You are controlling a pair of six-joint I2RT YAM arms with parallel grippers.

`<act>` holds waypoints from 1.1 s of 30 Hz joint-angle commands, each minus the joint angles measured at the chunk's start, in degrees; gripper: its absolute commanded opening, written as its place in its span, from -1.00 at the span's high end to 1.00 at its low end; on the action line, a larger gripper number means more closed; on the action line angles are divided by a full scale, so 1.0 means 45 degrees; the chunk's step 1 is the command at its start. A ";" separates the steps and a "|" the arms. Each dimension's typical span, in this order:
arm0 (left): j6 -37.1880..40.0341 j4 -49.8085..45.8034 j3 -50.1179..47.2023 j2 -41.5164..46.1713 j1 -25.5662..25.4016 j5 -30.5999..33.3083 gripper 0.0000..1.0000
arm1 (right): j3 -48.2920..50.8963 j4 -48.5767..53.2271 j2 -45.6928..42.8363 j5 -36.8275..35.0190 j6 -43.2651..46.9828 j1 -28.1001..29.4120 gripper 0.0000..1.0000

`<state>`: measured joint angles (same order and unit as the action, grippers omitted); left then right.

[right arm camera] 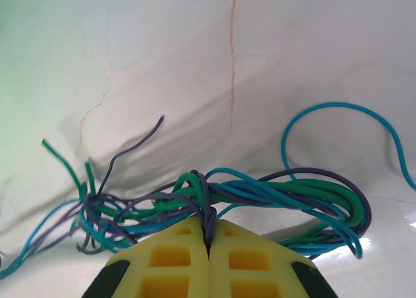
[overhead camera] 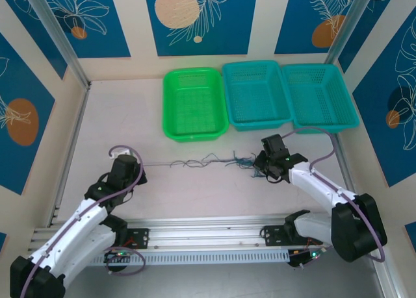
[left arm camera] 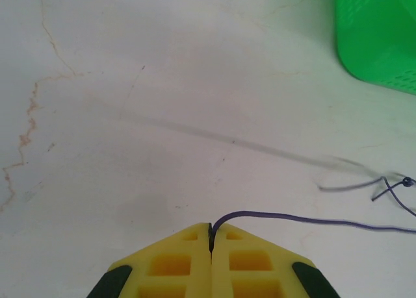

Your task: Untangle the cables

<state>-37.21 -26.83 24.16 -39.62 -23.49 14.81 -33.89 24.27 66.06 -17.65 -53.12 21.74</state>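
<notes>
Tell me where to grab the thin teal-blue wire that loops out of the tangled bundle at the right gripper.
Grip the thin teal-blue wire at the crown of its open arc, coming down from above: there it runs alone over the white table, clear of the tangled green, blue and purple bundle, so probably nothing else gets pinched.

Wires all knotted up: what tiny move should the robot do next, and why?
Probably pull the left claw slowly away to its left. It is shut on one purple wire that runs toward the tangle, which the right claw pinches, so this might slide that wire free.
</notes>
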 commanded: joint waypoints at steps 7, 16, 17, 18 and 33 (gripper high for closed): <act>0.0723 0.2415 -0.0626 -0.0535 0.0160 -0.3079 1.00 | -0.2569 0.1563 0.0642 -0.3111 0.3384 0.3846 -0.09; 0.0966 0.1812 0.0176 -0.0554 0.0160 -0.2260 1.00 | -0.5735 -0.0074 0.4373 -0.1826 0.6105 0.6604 -0.32; 0.0913 0.1755 0.0243 -0.0534 0.0159 -0.2119 1.00 | -0.6043 -0.0280 0.5031 -0.1603 0.5993 0.6593 -0.35; 0.0871 0.1689 0.0291 -0.0482 0.0160 -0.1919 1.00 | -0.6266 -0.0560 0.5612 -0.1402 0.5881 0.6578 -0.38; 0.0295 -0.1428 0.0829 0.2275 0.0748 0.2120 1.00 | -0.3743 -0.1161 0.6550 -0.1497 0.2742 0.3378 0.11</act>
<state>-34.59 -28.40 26.15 -32.67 -22.44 16.25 -55.77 16.29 99.96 -22.46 -35.55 41.76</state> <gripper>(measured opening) 0.046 0.450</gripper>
